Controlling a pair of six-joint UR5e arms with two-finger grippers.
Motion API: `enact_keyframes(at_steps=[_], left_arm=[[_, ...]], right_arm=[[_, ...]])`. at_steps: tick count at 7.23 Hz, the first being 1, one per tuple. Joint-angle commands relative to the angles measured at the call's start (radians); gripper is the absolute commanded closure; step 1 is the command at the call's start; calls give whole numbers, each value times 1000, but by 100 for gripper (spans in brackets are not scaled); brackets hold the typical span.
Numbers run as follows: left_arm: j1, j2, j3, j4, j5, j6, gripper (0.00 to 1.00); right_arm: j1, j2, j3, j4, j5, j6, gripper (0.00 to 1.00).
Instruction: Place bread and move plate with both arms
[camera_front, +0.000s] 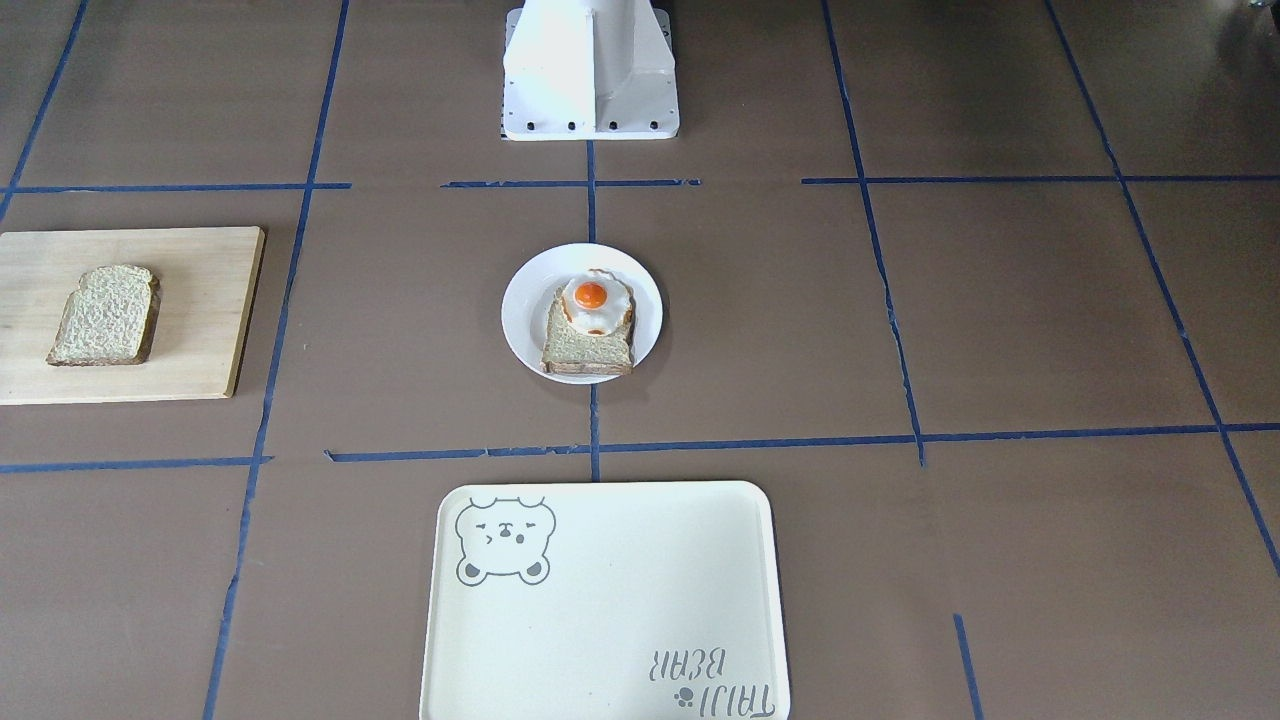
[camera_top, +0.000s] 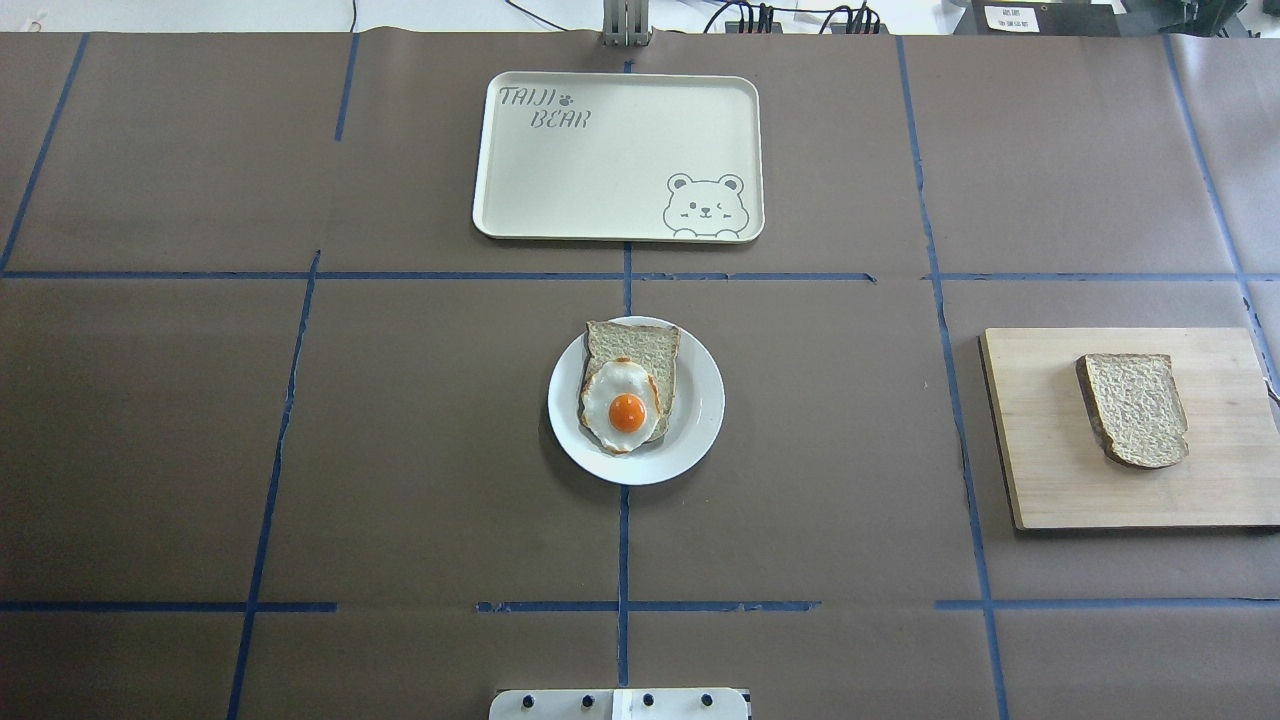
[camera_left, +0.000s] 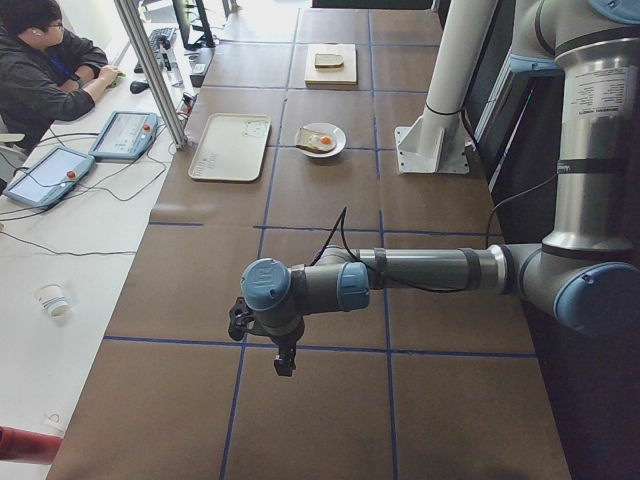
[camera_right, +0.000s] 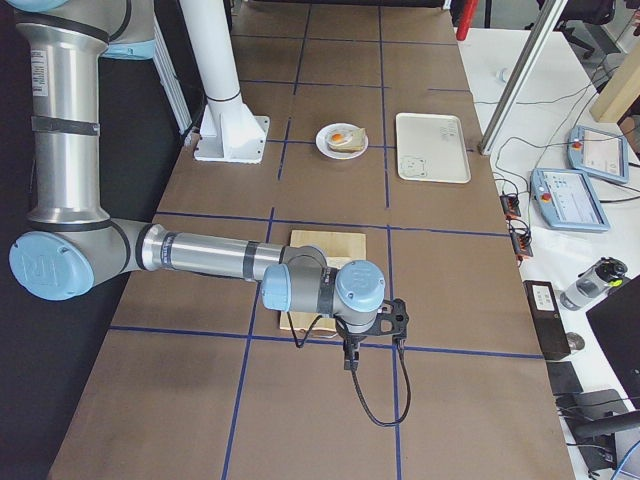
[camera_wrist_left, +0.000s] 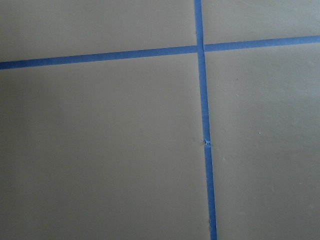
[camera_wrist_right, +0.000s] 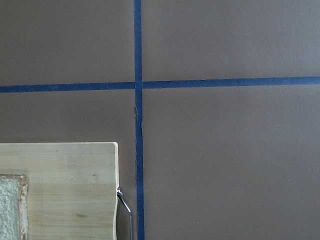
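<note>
The bare bread (camera_top: 1135, 408) lies on a wooden board (camera_top: 1030, 440) at the table's right side; it also shows in the front view (camera_front: 105, 315) and at the right wrist view's lower left edge (camera_wrist_right: 10, 205). The white plate (camera_top: 700, 400) sits mid-table and carries a second slice with a fried egg (camera_top: 626, 405). My left gripper (camera_left: 284, 360) hangs over bare table far to the left. My right gripper (camera_right: 349, 358) hangs just beyond the board's outer edge. Both show only in the side views, so I cannot tell whether they are open or shut.
The cream bear tray (camera_top: 615, 155) lies beyond the plate, across a blue tape line. The white pedestal (camera_front: 590, 70) stands on the near side of the plate. A seated operator (camera_left: 45, 60) with tablets is at the far table edge. Brown paper with blue tape grid covers the table.
</note>
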Motion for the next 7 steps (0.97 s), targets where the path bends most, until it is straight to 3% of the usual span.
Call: enact_keyframes(at_steps=[1, 7], left_arm=[[0, 0, -1, 0, 0, 0, 0], [0, 0, -2, 0, 0, 3, 0]], right_arm=[[0, 5, 3, 1, -5, 7, 0], [-3, 21, 7, 1, -1, 13, 0]])
